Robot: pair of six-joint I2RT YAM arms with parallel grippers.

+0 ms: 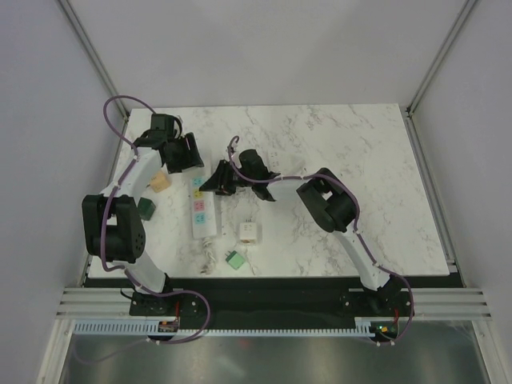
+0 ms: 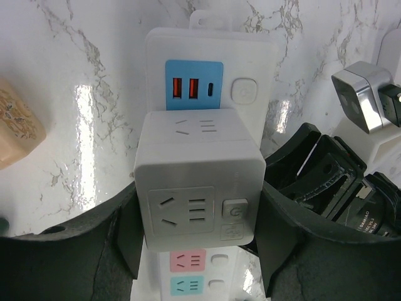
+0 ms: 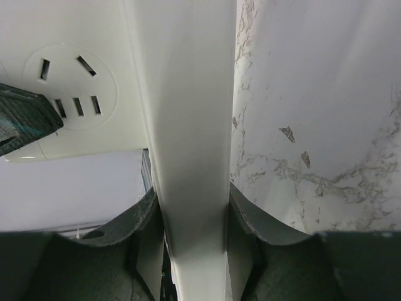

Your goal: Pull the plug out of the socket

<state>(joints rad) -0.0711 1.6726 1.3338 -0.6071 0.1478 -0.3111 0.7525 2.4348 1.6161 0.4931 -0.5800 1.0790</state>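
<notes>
The socket (image 1: 200,210) is a long white strip lying on the marble table, with a blue USB panel (image 2: 194,84) at its far end and pink and teal outlet faces nearer me. A white cube plug (image 2: 199,182) sits on the strip between them. My left gripper (image 2: 199,232) is shut on the cube's two sides; from above, the left gripper (image 1: 186,156) hides the plug. My right gripper (image 3: 191,238) is shut across the socket's narrow white body (image 3: 188,125), reaching in from the right as seen in the top view (image 1: 220,182). The cube's round outlet face (image 3: 69,94) shows beside it.
A tan block (image 1: 160,182) and a dark green block (image 1: 146,208) lie left of the strip. A white cube adapter (image 1: 249,233) and a small green plug (image 1: 234,259) lie to its right near the front edge. The strip's short cord (image 1: 206,256) trails toward me.
</notes>
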